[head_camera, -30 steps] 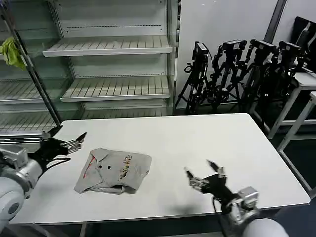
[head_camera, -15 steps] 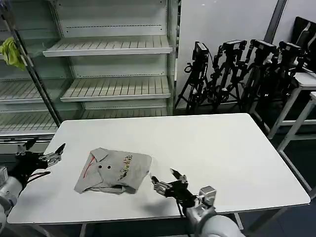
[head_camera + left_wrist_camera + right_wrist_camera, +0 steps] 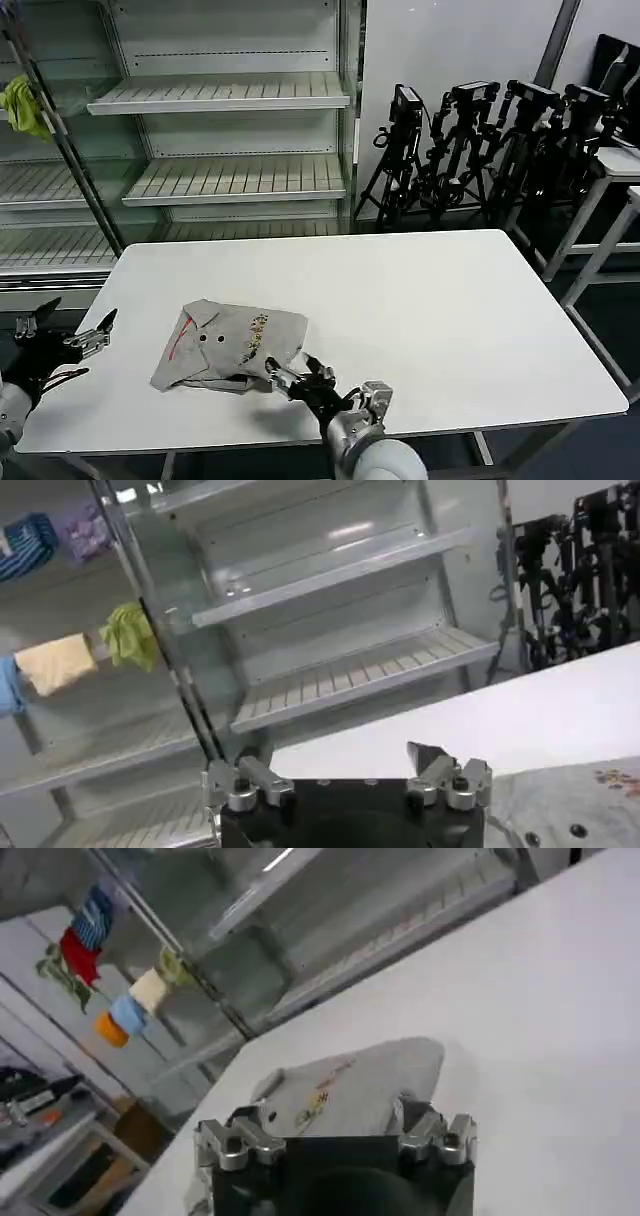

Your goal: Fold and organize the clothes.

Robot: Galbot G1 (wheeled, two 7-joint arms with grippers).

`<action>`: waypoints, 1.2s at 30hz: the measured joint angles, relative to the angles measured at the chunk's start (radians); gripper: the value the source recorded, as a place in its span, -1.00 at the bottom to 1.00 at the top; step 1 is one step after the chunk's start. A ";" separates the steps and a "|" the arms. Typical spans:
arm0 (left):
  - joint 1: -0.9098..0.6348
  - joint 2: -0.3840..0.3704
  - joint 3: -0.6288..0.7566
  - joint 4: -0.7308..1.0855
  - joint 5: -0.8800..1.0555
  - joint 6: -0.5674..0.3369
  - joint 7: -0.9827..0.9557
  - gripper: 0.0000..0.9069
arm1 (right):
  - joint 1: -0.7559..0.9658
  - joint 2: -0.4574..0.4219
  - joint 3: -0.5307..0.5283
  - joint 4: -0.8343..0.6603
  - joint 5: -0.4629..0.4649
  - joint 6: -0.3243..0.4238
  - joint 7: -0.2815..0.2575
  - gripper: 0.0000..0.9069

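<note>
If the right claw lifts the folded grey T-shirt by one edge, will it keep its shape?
Probably not. The T-shirt is soft cloth with rumpled folds, so it would likely droop and unfold. It looks light, and the right claw, open beside its edge, could easily shift it.

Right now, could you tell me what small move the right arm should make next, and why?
Probably ease the right claw down and a little further in and close on the near right edge of the folded T-shirt. Its jaws are open and hover by that edge, above the white table. The left claw, also open, hangs off the table's left side, apart from the cloth.
</note>
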 measured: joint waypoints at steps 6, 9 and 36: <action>0.019 -0.016 -0.016 0.000 0.005 -0.009 0.004 1.00 | -0.029 0.076 0.019 -0.023 0.001 0.005 0.001 1.00; 0.025 -0.022 -0.020 0.000 0.006 -0.015 0.006 1.00 | -0.043 0.099 0.030 -0.032 0.001 0.007 0.001 1.00; 0.024 -0.042 -0.015 0.008 0.010 -0.031 0.008 1.00 | -0.074 0.170 0.041 -0.092 -0.002 0.014 0.004 -1.00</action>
